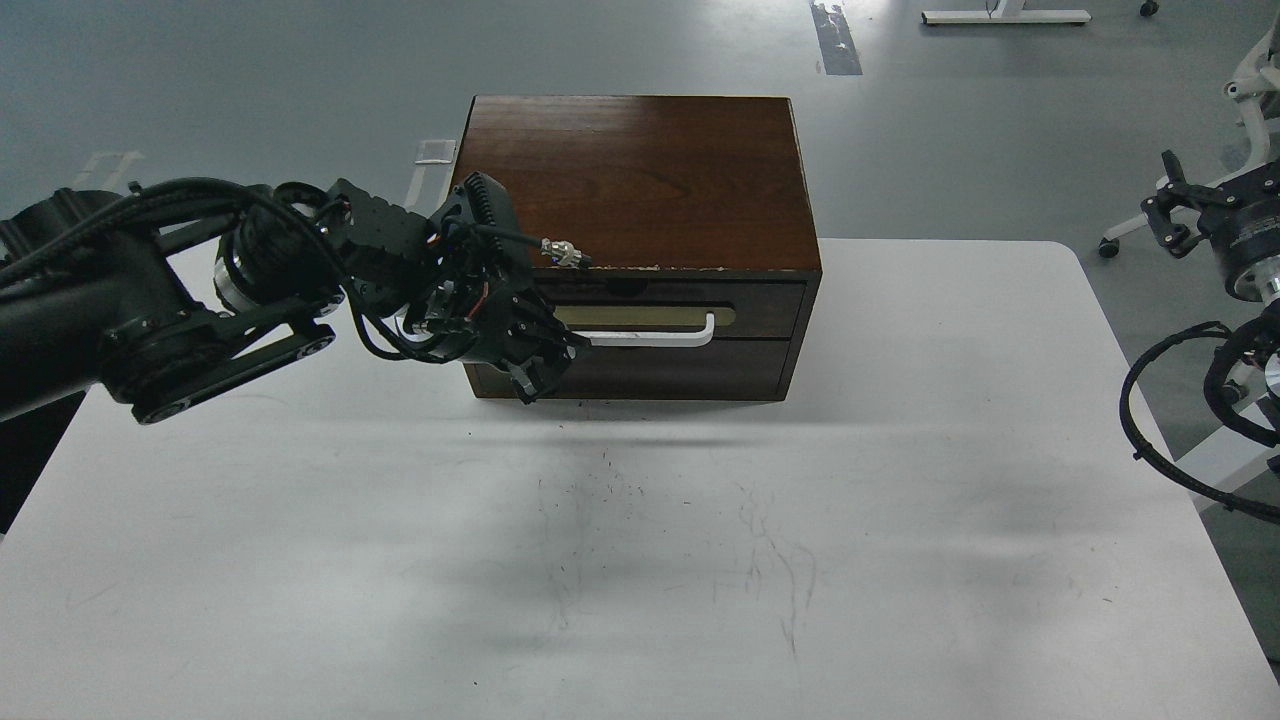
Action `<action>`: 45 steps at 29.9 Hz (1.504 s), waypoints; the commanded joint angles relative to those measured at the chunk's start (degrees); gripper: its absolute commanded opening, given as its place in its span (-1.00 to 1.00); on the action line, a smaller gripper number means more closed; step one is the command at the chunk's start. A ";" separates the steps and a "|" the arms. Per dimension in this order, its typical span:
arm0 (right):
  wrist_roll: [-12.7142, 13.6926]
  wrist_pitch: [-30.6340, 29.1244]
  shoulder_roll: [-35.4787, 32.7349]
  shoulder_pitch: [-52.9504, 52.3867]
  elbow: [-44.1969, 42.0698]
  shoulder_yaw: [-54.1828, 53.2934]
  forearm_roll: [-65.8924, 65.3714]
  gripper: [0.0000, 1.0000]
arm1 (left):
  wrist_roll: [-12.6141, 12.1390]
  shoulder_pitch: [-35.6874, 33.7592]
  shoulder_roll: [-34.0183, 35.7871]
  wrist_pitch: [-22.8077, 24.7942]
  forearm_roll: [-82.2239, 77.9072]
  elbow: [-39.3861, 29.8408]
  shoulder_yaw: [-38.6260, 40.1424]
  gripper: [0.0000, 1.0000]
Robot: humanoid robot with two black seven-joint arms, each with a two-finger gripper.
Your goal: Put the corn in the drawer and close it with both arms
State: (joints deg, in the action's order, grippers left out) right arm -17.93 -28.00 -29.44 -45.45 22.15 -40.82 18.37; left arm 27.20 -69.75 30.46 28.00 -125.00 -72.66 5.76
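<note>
The dark wooden box point(640, 170) stands at the back of the white table point(900, 480). Its drawer point(760, 308) sits pushed in flush, with the white bar handle point(655, 338) on a brass-coloured plate. The corn is hidden; none of it shows. My left gripper point(548, 365) is against the drawer front at the handle's left end, and its dark fingers cannot be told apart. My right gripper point(1168, 212) hangs off the table's right side, far from the box, small and dark.
A plain handle-less panel point(680, 370) lies below the drawer. Black cables point(1150, 420) loop off the right table edge. The table front and middle show only faint scuff marks point(760, 560). A chair base point(1110, 245) stands on the floor at right.
</note>
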 commanded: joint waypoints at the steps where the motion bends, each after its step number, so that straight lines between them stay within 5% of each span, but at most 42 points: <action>1: -0.08 0.00 -0.01 0.10 0.00 0.04 0.00 1.00 | 0.40 0.05 -0.05 0.00 0.00 -2.39 -0.05 -1.00; 8: -0.09 0.00 -1.15 1.07 0.27 0.21 -0.09 1.00 | 0.80 -2.32 3.19 0.00 0.00 -9.16 0.74 -1.00; 14: 0.00 0.00 -4.05 1.07 0.44 0.21 0.00 1.00 | 0.80 -1.97 10.14 0.00 21.17 -10.13 9.35 -1.00; 17: -0.09 0.00 -5.37 0.72 0.35 0.04 -0.09 1.00 | 0.80 -1.88 11.28 0.00 37.85 -5.84 12.78 -0.50; 21: -0.17 0.00 -6.42 0.02 0.44 -0.40 0.00 1.00 | 0.80 -1.45 11.02 0.00 71.99 6.98 15.25 0.43; 26: 0.61 0.00 -8.00 -1.82 0.53 -0.05 -0.09 1.00 | 0.80 -1.36 11.55 0.00 102.25 15.51 15.25 0.86; 39: 1.15 0.00 -9.06 -5.79 0.44 -0.67 0.09 1.00 | 0.14 1.45 9.36 0.00 138.33 43.73 15.51 0.90; 45: 1.32 0.00 -7.66 -5.79 0.27 -0.84 0.18 0.99 | -2.24 6.98 8.74 0.00 145.48 44.80 19.37 0.90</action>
State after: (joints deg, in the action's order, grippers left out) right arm -16.75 -28.00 -38.04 -51.22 22.42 -41.64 18.54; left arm 25.43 -65.25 39.47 27.99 18.14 -28.47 22.69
